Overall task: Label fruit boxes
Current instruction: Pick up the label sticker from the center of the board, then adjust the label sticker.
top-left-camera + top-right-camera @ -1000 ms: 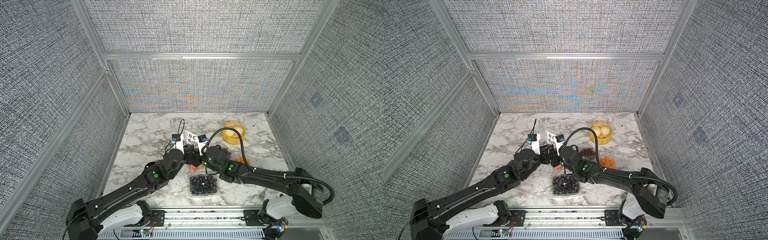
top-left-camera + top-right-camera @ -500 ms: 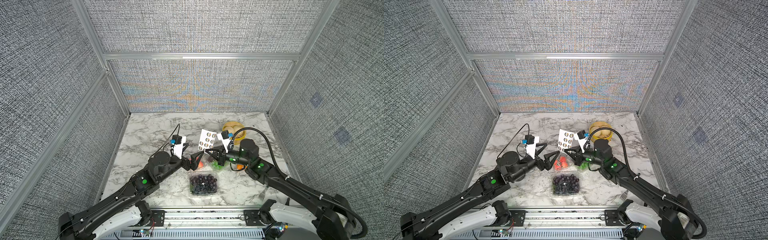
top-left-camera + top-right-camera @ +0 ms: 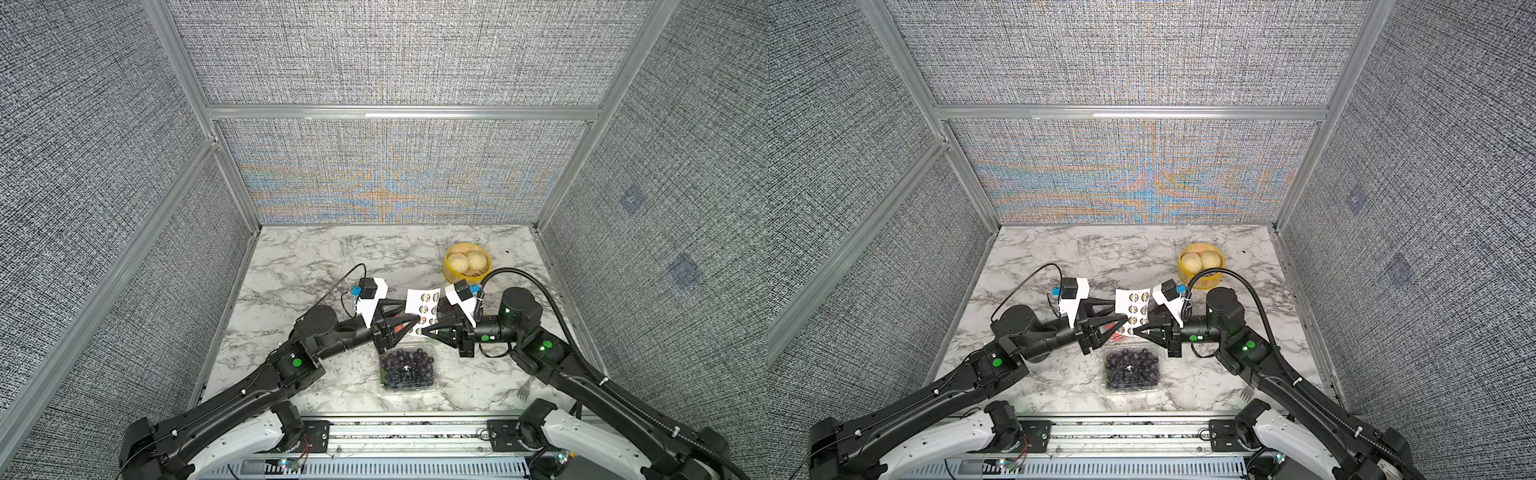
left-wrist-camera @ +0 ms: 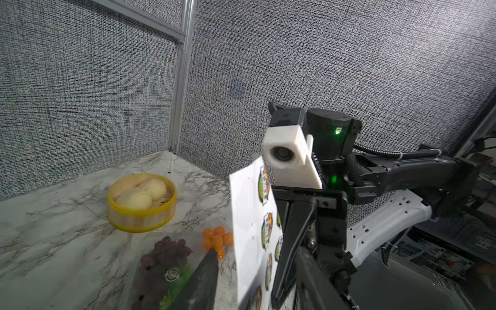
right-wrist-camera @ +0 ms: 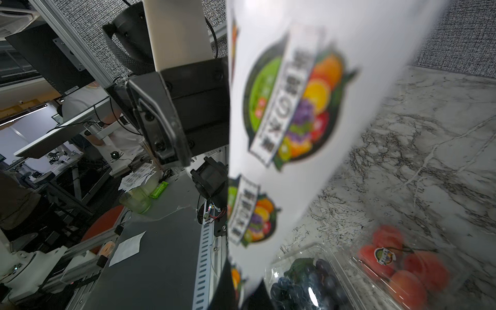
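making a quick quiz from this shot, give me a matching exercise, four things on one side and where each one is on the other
Things:
1. sticker sheet
2. steamer basket
3. dark grape box
4. red fruit box

Places:
A. far right part of the table
B. nearest the front edge, in front of both grippers
C. held up between the two grippers
D. on the table beside the dark grape box

Pairs: 1-C, 2-A, 3-B, 4-D

White sticker sheet (image 3: 422, 311) bears multicoloured round fruit labels. Counter (image 3: 299, 266) is white marble with grey veins. Steamer basket (image 3: 468, 270) is yellow, with pale buns. Near tub (image 3: 407, 368) holds dark-purple grapes.
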Tool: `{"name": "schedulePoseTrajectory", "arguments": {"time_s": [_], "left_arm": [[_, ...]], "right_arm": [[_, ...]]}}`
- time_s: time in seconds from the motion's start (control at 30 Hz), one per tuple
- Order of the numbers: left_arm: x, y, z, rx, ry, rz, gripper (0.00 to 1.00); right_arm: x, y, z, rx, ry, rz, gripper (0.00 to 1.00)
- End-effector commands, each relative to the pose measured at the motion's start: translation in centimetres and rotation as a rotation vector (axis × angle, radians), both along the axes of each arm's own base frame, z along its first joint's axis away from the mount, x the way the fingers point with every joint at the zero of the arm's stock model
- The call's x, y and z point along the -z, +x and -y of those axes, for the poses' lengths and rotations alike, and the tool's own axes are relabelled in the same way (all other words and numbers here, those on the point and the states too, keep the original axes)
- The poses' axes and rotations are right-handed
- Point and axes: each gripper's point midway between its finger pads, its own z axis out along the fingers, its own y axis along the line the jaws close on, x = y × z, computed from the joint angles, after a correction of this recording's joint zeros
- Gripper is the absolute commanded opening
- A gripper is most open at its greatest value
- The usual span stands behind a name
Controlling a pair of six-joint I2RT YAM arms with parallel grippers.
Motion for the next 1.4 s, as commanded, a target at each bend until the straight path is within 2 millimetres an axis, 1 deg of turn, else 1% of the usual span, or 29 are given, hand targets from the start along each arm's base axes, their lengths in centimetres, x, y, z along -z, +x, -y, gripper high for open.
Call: {"name": "schedulePoseTrajectory", "arguments": {"time_s": [0.0,0.07,0.1,0.17,0.2,0.23,0.27,0.3,0.33,0.43,0.5,0.53,0.63,0.67,0.7,0.73,0.87,0.9,0.93,0.97,1.0,1.03,1.07,1.17,1.23,1.33,1.37], "left_arm": [[-0.9,-0.8,0.2,0.046,-0.032,0.016,0.22],[-0.7,-0.5,0.0,0.03,-0.029,0.008,0.08],[-0.6,-0.4,0.0,0.023,-0.025,0.005,0.0],[-0.5,-0.4,0.0,0.022,-0.023,0.005,0.0],[-0.5,-0.4,-0.1,0.02,-0.025,0.004,0.0],[-0.5,-0.4,-0.1,0.02,-0.026,0.004,0.0],[-0.5,-0.4,-0.1,0.02,-0.029,0.004,0.0],[-0.5,-0.5,-0.1,0.022,-0.032,0.001,0.0],[-0.3,-0.6,-0.1,0.028,-0.03,-0.003,0.0],[0.0,-0.8,0.2,0.05,-0.023,-0.011,0.0],[0.2,-0.7,0.3,0.047,-0.021,-0.02,0.0],[0.3,-0.7,0.3,0.049,-0.02,-0.02,0.0],[0.5,-0.7,0.5,0.059,-0.016,-0.026,0.0],[0.5,-0.8,0.5,0.061,-0.018,-0.028,0.0],[0.5,-0.7,0.5,0.059,-0.02,-0.03,0.0],[0.6,-0.7,0.4,0.052,-0.021,-0.031,0.0],[0.7,-0.7,0.1,0.042,-0.021,-0.028,0.0],[0.7,-0.7,0.0,0.042,-0.023,-0.029,0.0],[0.7,-0.8,0.0,0.042,-0.023,-0.033,0.0],[0.6,-0.8,0.0,0.043,-0.028,-0.034,0.0],[0.6,-0.8,0.0,0.046,-0.033,-0.033,0.0],[0.6,-0.9,0.0,0.048,-0.038,-0.032,0.0],[0.6,-0.8,0.0,0.048,-0.04,-0.032,0.0],[0.6,-0.8,0.2,0.052,-0.038,-0.037,0.0],[0.6,-0.9,0.3,0.059,-0.042,-0.04,0.0],[0.7,-0.7,0.4,0.057,-0.044,-0.04,0.0],[0.8,-0.6,0.4,0.052,-0.04,-0.041,0.0]], "right_arm": [[-0.1,-0.6,-0.1,-0.042,0.004,0.006,0.0],[-0.2,-0.7,0.0,-0.046,0.007,0.008,0.0],[-0.2,-0.8,0.0,-0.05,0.008,0.01,0.01],[-0.2,-0.9,0.0,-0.053,0.012,0.015,0.05],[-0.3,-0.9,0.1,-0.051,0.013,0.016,0.12],[-0.4,-0.9,0.1,-0.052,0.019,0.02,0.23],[-0.6,-0.8,0.2,-0.045,0.026,0.022,0.36],[-0.9,-0.7,0.3,-0.039,0.039,0.026,0.45],[-1.1,-0.7,0.5,-0.039,0.052,0.028,0.5],[-2.3,-0.4,0.9,-0.027,0.111,0.041,0.56],[-2.8,-0.3,0.8,-0.031,0.133,0.047,0.53],[-2.8,-0.3,0.7,-0.038,0.138,0.043,0.5],[-3.3,0.1,0.7,-0.037,0.159,0.048,0.29],[-3.4,0.2,0.7,-0.03,0.166,0.05,0.16],[-3.4,0.3,0.7,-0.02,0.169,0.049,0.07],[-3.4,0.4,0.8,-0.014,0.173,0.05,0.01],[-2.9,0.8,1.1,0.023,0.18,0.05,0.0],[-2.8,1.0,1.3,0.04,0.183,0.051,0.05],[-2.8,1.3,1.4,0.062,0.186,0.048,0.15],[-2.7,1.5,1.5,0.079,0.191,0.047,0.3],[-2.8,1.4,1.4,0.068,0.196,0.046,0.39],[-3.0,1.2,1.3,0.047,0.199,0.045,0.4],[-3.1,1.0,1.1,0.02,0.2,0.035,0.4],[-3.1,1.0,0.5,-0.021,0.194,0.013,0.31],[-2.8,1.1,0.4,-0.033,0.19,0.007,0.22],[-2.8,0.9,0.3,-0.056,0.197,0.002,0.04],[-2.9,0.7,0.3,-0.068,0.199,0.005,0.0]]}}
